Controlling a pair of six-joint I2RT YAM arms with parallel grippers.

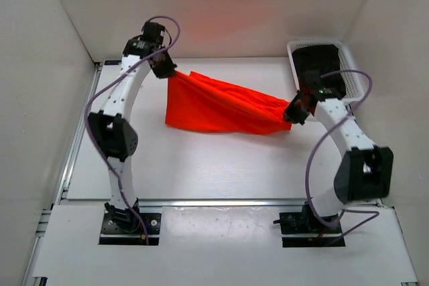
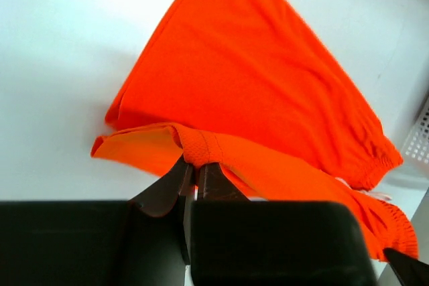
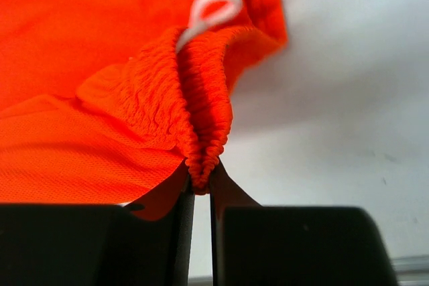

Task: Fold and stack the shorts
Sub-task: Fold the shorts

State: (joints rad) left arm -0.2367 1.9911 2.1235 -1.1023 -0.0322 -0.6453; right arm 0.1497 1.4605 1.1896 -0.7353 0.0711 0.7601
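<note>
The bright orange-red shorts [image 1: 218, 106] hang stretched between my two grippers above the white table. My left gripper [image 1: 166, 72] is shut on a hem corner at the far left; the pinched fabric shows in the left wrist view [image 2: 198, 149]. My right gripper [image 1: 292, 116] is shut on the gathered elastic waistband [image 3: 201, 145] at the right, lower than the left. A white drawstring loop [image 3: 213, 8] sticks out of the waistband. In the left wrist view the shorts [image 2: 255, 78] drape down towards the table, waistband end at the right.
A white slatted basket [image 1: 354, 75] with something dark in it stands at the back right, just behind the right arm. White walls close in the table on the left, back and right. A metal rail [image 1: 221, 201] runs along the table's near edge.
</note>
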